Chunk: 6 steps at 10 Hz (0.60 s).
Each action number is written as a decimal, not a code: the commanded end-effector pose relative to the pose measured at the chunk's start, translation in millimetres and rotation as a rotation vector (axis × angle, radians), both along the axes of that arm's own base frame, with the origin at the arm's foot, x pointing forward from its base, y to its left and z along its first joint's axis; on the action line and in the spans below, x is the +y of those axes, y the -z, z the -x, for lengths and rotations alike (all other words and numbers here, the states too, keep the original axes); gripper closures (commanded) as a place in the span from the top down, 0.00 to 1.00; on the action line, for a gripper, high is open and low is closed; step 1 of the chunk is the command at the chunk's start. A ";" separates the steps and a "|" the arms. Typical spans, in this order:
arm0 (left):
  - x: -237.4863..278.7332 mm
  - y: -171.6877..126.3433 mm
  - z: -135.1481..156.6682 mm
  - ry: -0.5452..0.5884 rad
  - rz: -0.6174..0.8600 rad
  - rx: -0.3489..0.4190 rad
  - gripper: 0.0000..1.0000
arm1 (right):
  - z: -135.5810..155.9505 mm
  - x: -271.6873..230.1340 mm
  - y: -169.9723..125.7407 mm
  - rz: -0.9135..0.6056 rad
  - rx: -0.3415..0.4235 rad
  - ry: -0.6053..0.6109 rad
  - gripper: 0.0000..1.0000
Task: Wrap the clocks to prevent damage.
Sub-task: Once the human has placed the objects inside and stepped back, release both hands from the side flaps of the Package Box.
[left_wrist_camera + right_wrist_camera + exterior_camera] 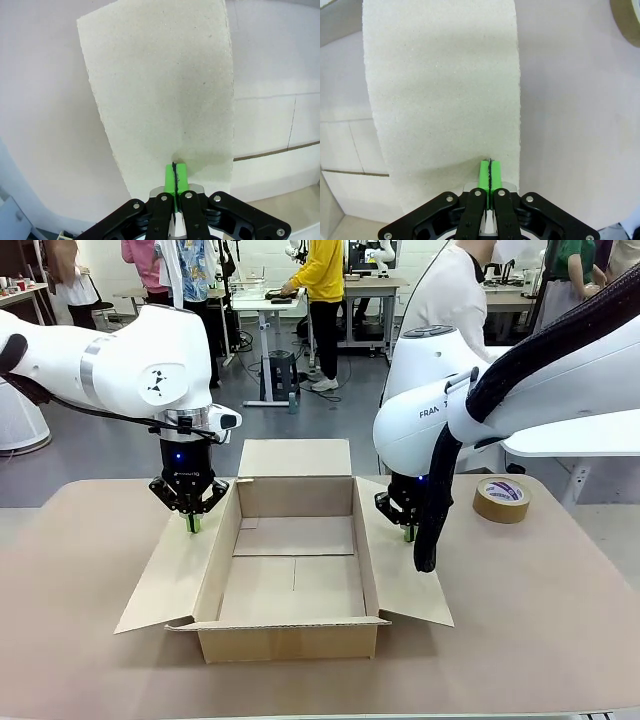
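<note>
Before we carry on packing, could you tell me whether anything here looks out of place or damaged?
Nothing stands out. The cardboard box sits square and undamaged, its side flaps folded out, with the left gripper and right gripper shut, tips on one flap each. The tape roll lies flat nearby.

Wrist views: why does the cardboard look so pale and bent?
Left wrist view: left flap washed pale, edges bowed by the wide lens. Right wrist view: right flap likewise, soft shadow by the right gripper. Front view: cardboard box brown, straight-edged.
</note>
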State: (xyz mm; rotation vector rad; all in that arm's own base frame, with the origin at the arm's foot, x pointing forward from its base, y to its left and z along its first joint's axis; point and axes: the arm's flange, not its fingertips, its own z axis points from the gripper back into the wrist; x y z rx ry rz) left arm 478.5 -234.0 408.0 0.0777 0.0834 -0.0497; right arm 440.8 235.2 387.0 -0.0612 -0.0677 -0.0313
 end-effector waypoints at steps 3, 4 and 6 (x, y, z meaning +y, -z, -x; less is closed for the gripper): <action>-0.1 -0.5 0.1 0.002 -0.002 -0.003 0.00 | 0.3 0.3 0.2 0.001 0.001 0.001 0.01; -0.1 -0.5 0.1 0.002 -0.002 -0.003 0.00 | 0.3 0.3 0.2 0.001 0.001 0.001 0.01; -0.1 -0.5 0.1 0.002 -0.002 -0.003 0.00 | 0.3 0.3 0.2 0.001 0.001 0.001 0.01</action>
